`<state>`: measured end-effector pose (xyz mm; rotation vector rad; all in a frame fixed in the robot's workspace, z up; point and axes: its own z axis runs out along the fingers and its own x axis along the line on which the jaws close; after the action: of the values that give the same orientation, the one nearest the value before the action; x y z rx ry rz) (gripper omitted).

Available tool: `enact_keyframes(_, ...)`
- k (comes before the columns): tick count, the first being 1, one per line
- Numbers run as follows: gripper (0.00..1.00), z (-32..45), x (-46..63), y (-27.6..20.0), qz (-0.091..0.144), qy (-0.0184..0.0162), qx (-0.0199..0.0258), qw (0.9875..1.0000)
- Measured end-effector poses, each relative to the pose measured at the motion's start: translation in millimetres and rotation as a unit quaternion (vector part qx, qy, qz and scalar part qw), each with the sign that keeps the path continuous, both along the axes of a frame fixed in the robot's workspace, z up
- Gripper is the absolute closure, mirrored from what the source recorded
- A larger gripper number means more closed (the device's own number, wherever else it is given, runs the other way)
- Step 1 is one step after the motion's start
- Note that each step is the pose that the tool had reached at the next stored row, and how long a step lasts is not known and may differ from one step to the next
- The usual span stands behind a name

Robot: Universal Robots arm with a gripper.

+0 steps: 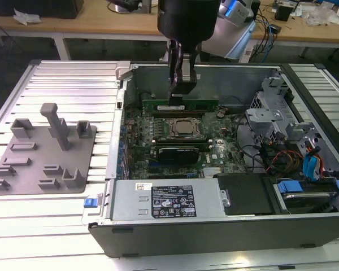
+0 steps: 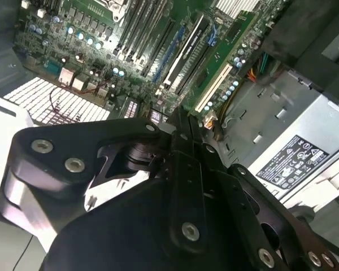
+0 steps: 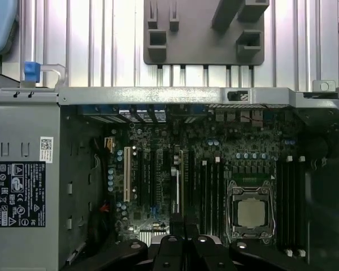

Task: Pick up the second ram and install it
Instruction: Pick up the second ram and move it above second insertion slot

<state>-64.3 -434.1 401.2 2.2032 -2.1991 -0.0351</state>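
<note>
Gripper (image 3: 183,226) is sitting closest in both wrist views, fingers (image 1: 185,79) drawn closed. In the exterior view it's reaching down into the open PC case (image 1: 214,231), tips touching the top edge of the second ram (image 1: 206,104). That green stick is lying along a slot just beyond the CPU (image 1: 185,129), away from the power supply (image 1: 169,200). Can't tell if the fingers are pinching or just pressing it. Grey tray (image 1: 45,152) is sitting on the desk (image 1: 73,84) beside the case.
</note>
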Motion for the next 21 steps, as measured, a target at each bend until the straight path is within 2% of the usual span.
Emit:
enact_keyframes(8,0.91,-10.6,7.3,8.7,0.0,0.0,0.0,1.0)
enact_keyframes(21,0.91,-22.3,25.2,13.5,0.0,0.0,0.0,1.0)
